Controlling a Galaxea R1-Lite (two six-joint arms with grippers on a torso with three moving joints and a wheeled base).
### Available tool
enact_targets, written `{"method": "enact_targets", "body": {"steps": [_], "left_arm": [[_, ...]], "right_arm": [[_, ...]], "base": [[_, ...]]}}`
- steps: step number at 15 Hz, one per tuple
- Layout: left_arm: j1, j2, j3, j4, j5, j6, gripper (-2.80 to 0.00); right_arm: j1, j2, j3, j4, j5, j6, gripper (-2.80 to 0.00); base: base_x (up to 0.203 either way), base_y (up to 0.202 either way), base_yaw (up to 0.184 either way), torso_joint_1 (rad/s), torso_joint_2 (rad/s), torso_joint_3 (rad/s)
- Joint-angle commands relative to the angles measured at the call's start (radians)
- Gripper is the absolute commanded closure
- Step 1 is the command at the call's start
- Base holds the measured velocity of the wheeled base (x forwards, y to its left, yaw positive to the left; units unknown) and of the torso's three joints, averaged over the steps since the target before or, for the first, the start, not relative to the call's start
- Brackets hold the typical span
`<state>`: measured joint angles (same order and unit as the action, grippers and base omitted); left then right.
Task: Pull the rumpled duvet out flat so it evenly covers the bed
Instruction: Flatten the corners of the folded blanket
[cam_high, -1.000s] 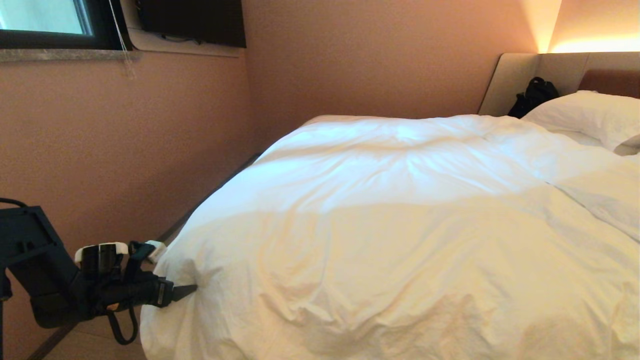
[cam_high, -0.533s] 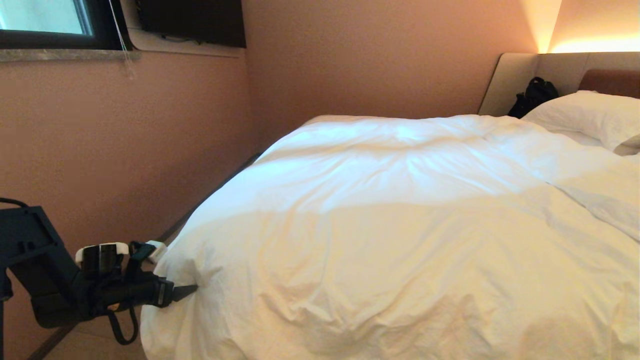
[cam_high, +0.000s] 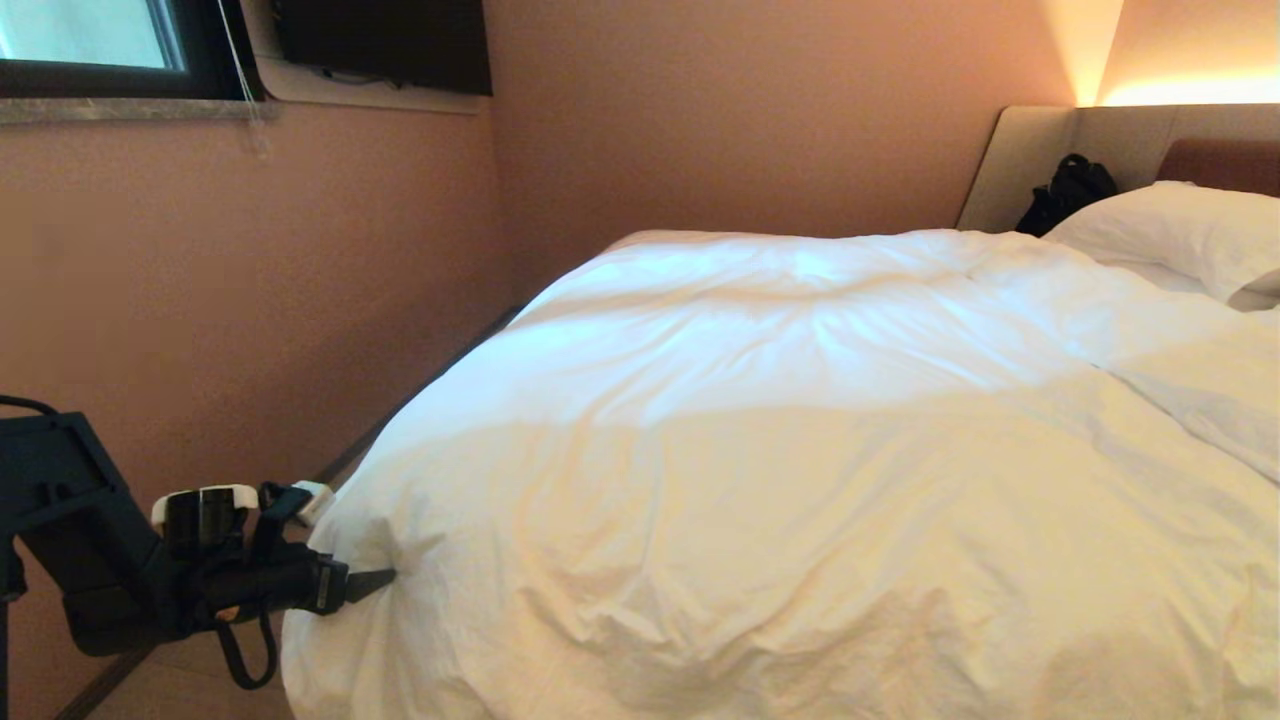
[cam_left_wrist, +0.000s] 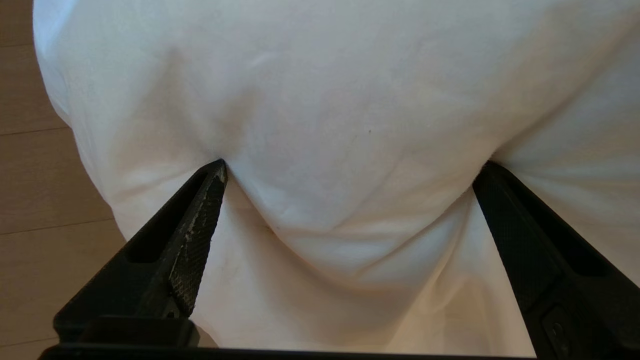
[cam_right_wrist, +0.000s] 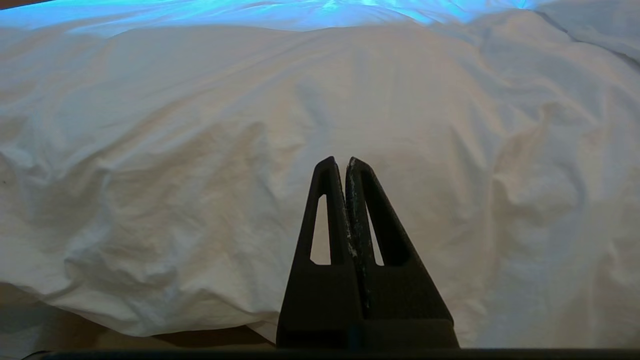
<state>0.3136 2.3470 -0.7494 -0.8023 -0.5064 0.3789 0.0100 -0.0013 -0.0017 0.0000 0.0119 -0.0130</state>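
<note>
The left tool (cam_high: 375, 578) reaches in slanting down from the side at the near left corner of the bed (cam_high: 640, 240). Its two fingers (cam_left_wrist: 200, 210) are wide apart and poke into the duvet (cam_high: 800, 480), with a puffy bump between them. The right tool (cam_right_wrist: 341, 162) is pressed together, holding nothing, and points across the duvet. The white duvet lies all over the bed and hangs over the corner. A pillow (cam_high: 1180, 235) sits at the far end. Pink walls (cam_high: 250, 280) stand close by, with a wooden floor (cam_left_wrist: 35, 200) below.
</note>
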Motion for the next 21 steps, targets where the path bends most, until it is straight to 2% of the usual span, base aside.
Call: {"method": "enact_targets", "body": {"steps": [1, 5, 6, 7, 21], "left_arm": [[-0.002, 0.0, 0.001, -0.005, -0.003, 0.001, -2.8], [-0.004, -0.002, 0.005, -0.006, -0.003, 0.003, -2.8], [-0.004, -0.002, 0.007, -0.006, -0.003, 0.003, -2.6], [-0.004, -0.001, 0.006, -0.007, -0.003, 0.003, 0.0], [-0.004, -0.017, 0.012, -0.017, -0.006, -0.006, 0.0]], "right_arm": [[0.001, 0.001, 0.0, 0.0, 0.0, -0.001, 0.0], [0.001, 0.001, 0.0, 0.0, 0.0, -0.001, 0.0], [0.001, 0.001, 0.0, 0.0, 0.0, -0.001, 0.0], [0.001, 0.001, 0.0, 0.0, 0.0, -0.001, 0.0], [0.001, 0.001, 0.0, 0.0, 0.0, -0.001, 0.0]], "base": [[0.0, 0.0, 0.0, 0.0, 0.0, 0.0], [0.0, 0.0, 0.0, 0.0, 0.0, 0.0], [0.0, 0.0, 0.0, 0.0, 0.0, 0.0], [0.0, 0.0, 0.0, 0.0, 0.0, 0.0], [0.0, 0.0, 0.0, 0.0, 0.0, 0.0]]}}
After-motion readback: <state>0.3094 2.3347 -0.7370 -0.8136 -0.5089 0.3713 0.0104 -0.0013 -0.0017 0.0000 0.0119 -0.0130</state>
